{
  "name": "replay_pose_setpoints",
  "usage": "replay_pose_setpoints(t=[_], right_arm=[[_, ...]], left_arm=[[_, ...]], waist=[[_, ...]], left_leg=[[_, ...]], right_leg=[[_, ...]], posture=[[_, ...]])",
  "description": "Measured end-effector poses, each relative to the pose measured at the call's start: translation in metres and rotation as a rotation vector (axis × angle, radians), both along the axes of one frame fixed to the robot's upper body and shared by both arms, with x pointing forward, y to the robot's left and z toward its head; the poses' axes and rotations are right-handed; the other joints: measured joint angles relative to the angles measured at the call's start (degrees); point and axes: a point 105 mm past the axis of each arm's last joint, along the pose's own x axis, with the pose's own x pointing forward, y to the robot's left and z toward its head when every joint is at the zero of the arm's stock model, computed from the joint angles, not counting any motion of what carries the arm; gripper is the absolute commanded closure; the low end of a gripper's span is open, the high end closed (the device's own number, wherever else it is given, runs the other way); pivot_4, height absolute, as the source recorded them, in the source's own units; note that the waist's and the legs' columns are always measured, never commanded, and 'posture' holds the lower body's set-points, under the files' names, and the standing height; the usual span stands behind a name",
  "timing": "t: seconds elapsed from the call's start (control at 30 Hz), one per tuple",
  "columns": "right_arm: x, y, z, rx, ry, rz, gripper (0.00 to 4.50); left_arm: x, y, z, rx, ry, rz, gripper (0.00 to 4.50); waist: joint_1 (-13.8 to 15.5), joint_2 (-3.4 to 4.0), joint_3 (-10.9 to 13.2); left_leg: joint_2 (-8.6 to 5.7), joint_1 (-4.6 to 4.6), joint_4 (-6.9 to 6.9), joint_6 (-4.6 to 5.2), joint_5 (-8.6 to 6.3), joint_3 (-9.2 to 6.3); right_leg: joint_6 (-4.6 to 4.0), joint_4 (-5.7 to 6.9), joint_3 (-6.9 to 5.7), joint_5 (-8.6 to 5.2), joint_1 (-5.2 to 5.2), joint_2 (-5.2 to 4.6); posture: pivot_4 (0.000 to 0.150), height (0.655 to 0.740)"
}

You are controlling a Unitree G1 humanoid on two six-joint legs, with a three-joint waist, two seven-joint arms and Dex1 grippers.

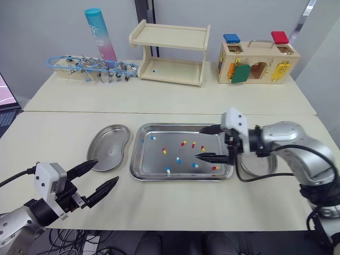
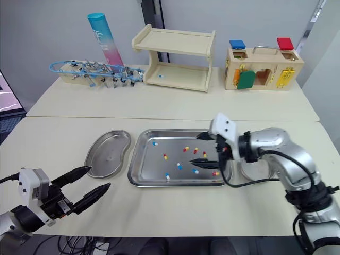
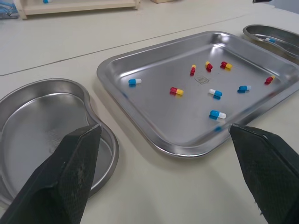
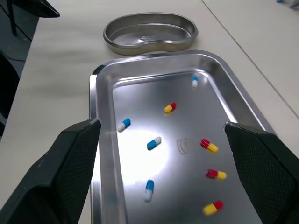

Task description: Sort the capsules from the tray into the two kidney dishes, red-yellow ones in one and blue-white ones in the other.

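Note:
A steel tray [image 1: 139,159] lies mid-table with several loose capsules, red-yellow ones [image 1: 184,143] and blue-white ones [image 1: 178,160]. An empty kidney dish [image 1: 109,149] sits to its left. The second kidney dish [image 1: 260,166] sits to its right, partly hidden by my right arm, and holds a blue-white capsule [image 3: 270,40]. My right gripper [image 1: 199,143] hovers open over the tray's right side, holding nothing. Near the table's front left, short of the left dish, my left gripper [image 1: 107,170] is open and empty.
Along the back stand a wooden shelf [image 1: 170,53] with a blue capsule [image 1: 154,70] on its lower board, a wooden lock box [image 1: 257,64], a teal-pink tube [image 1: 100,33] and a rack of clips [image 1: 90,68].

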Motion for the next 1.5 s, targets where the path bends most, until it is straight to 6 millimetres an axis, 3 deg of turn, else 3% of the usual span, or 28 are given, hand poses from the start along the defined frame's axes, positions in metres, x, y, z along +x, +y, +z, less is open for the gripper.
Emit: replay_pose_setpoints(t=[0.07,0.5,0.73,1.37,1.5], right_arm=[[0.001,0.011,-0.008,0.004,0.006,-0.004,0.89],[0.044,0.075,-0.030,-0.003,-0.068,-0.120,0.89],[0.060,0.110,-0.038,0.019,-0.052,-0.172,0.89],[0.083,0.153,-0.074,-0.039,-0.076,-0.184,0.89],[0.088,0.154,-0.077,-0.049,-0.076,-0.202,1.80]], left_arm=[[-0.002,0.000,-0.001,-0.001,-0.001,-0.002,0.00],[-0.009,0.013,-0.013,0.004,-0.016,0.001,0.00],[-0.003,0.013,-0.010,-0.007,-0.040,-0.004,0.00],[0.003,-0.024,0.004,-0.025,-0.065,-0.008,0.00],[0.007,-0.031,0.010,-0.011,-0.066,-0.012,0.00]], waist=[[0.1,0.00,0.0],[-0.9,-0.01,0.0],[-0.9,-0.02,0.0],[-1.6,-0.01,0.0],[-1.6,-0.01,0.0]], left_leg=[[0.00,0.00,0.00,0.00,0.00,-0.01],[0.00,0.02,-0.03,0.00,0.00,-0.04],[0.00,0.01,-0.03,0.00,0.00,-0.05],[0.00,0.01,-0.05,-0.01,0.01,-0.08],[0.01,0.01,-0.05,-0.01,0.01,-0.10]], right_leg=[[0.00,0.01,-0.01,0.00,0.00,0.00],[-0.01,0.05,0.00,0.00,-0.06,0.03],[-0.02,0.07,0.01,0.01,-0.10,0.03],[-0.05,0.14,0.07,0.02,-0.21,0.08],[-0.05,0.15,0.07,0.02,-0.21,0.10]], posture=[[0.150,0.7400],[0.150,0.7400],[0.150,0.7400],[0.150,0.7400],[0.150,0.7400]])
